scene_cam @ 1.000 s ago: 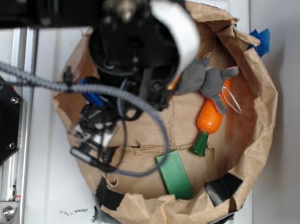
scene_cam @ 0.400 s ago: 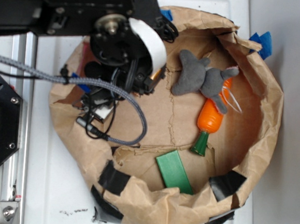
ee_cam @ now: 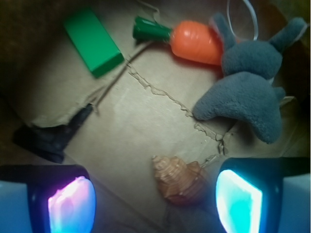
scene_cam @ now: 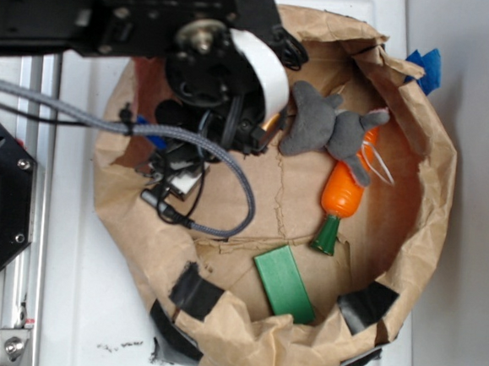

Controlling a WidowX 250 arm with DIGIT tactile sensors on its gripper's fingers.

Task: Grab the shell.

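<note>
Since a moment ago the black robot arm [scene_cam: 211, 70] has shifted slightly right, toward the grey plush toy [ee_cam: 250, 92]. The gripper [ee_cam: 155, 199] hangs over the brown paper-lined bin [scene_cam: 430, 189], its fingers [ee_cam: 70, 204] spread wide apart with nothing held. The small tan-orange ridged spiral shell [ee_cam: 177, 178] lies on the paper between them, nearer the right finger; its long axis seems to run diagonally, from upper left to lower right, though blur hides the tip. Beyond lie the orange carrot toy [ee_cam: 194, 41] and green rectangular block [ee_cam: 93, 41].

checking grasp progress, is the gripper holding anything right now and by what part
Nothing is held. The gripper is open, and the shell lies on the brown paper between its fingers, nearer one of them, with neither pad touching it.
</note>
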